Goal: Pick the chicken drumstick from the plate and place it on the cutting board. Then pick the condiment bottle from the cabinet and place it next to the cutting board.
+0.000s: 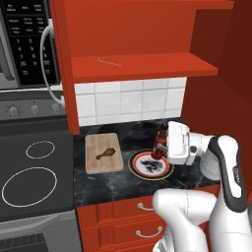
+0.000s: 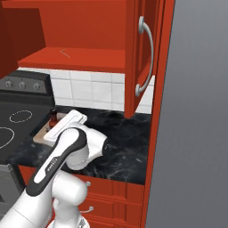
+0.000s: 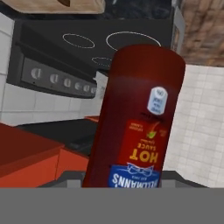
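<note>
Cabinet [image 1: 142, 66] shelf, flat and red, sits high above the dark marble counter [image 1: 98, 184], with white tile between them. On the counter the cutting board [image 1: 104, 153] lies near the stove-side edge, its long axis running toward the wall, and the plate [image 1: 150, 165] lies just beside it on the right, apart from it. On the board the chicken drumstick [image 1: 105, 154] rests aslant, fat end to the right and away, thin bone to the near left. Above the plate's far rim the gripper [image 1: 163, 142] holds the condiment bottle [image 1: 160, 141], fingers closed partway around its dark red body. Its long axis stands roughly upright. Bare counter lies open behind the plate and board.
</note>
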